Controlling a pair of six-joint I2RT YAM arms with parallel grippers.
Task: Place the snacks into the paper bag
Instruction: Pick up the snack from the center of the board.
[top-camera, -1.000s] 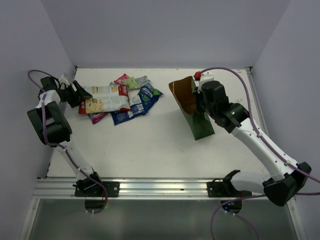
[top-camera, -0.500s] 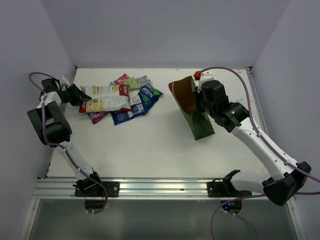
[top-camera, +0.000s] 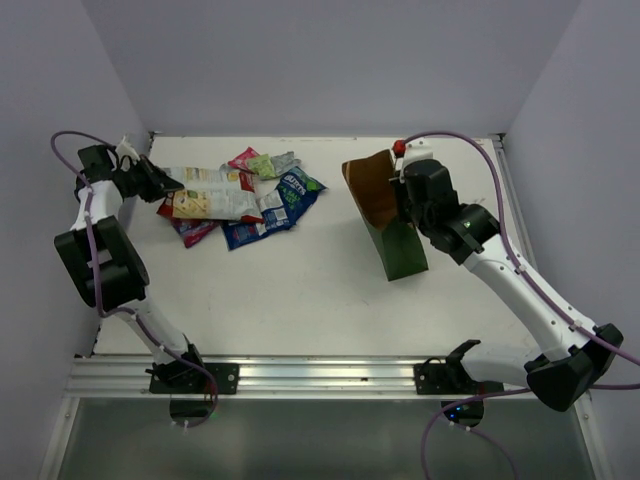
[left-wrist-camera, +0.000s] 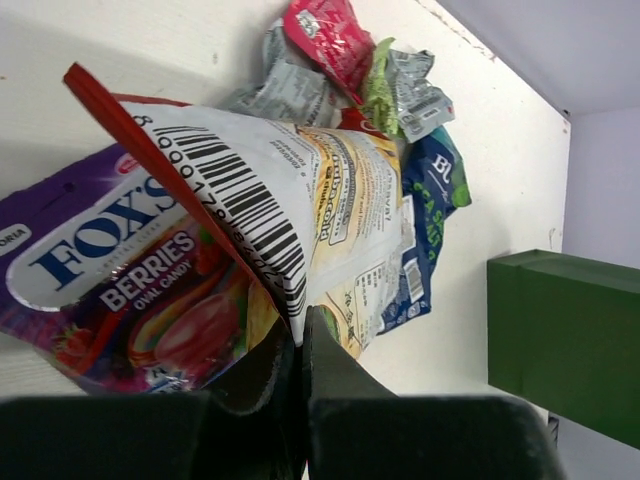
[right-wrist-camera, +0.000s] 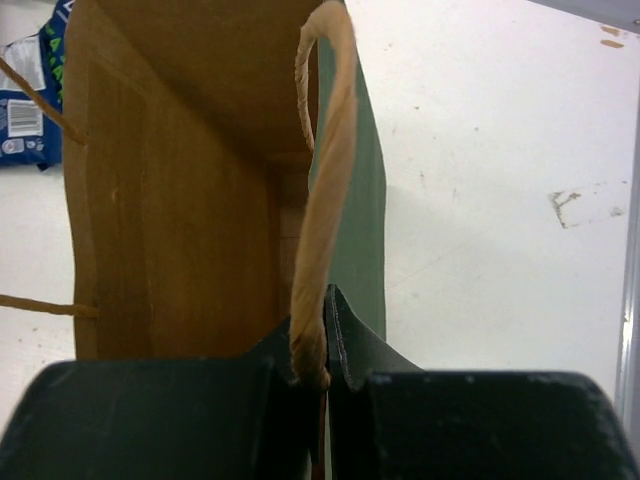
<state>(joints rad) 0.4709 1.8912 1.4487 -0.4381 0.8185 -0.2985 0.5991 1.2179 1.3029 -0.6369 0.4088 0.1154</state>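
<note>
The snacks lie in a pile at the back left. On top is the large white-red-yellow chip bag (top-camera: 208, 194) (left-wrist-camera: 335, 200), and my left gripper (top-camera: 160, 183) (left-wrist-camera: 302, 328) is shut on its left edge, by the barcode. Under it lies a purple Fox's packet (left-wrist-camera: 110, 270). Blue-white (top-camera: 285, 200), pink (top-camera: 243, 158), green (left-wrist-camera: 380, 85) and silver (left-wrist-camera: 285, 85) packets lie beyond. The dark green paper bag (top-camera: 398, 235) (right-wrist-camera: 180, 200) stands tilted at the centre right, its brown mouth facing the pile. My right gripper (top-camera: 408, 195) (right-wrist-camera: 322, 325) is shut on its tan handle (right-wrist-camera: 322, 180) and rim.
The white table (top-camera: 300, 290) has walls close on the left, back and right. A metal rail (top-camera: 320, 375) runs along the near edge by the arm bases. The right arm's purple cable (top-camera: 470, 140) arcs over the back right corner.
My left gripper has shut on the chip bag's edge and moved up and slightly back, lifting that edge. The right gripper still holds the paper bag, which barely moved.
</note>
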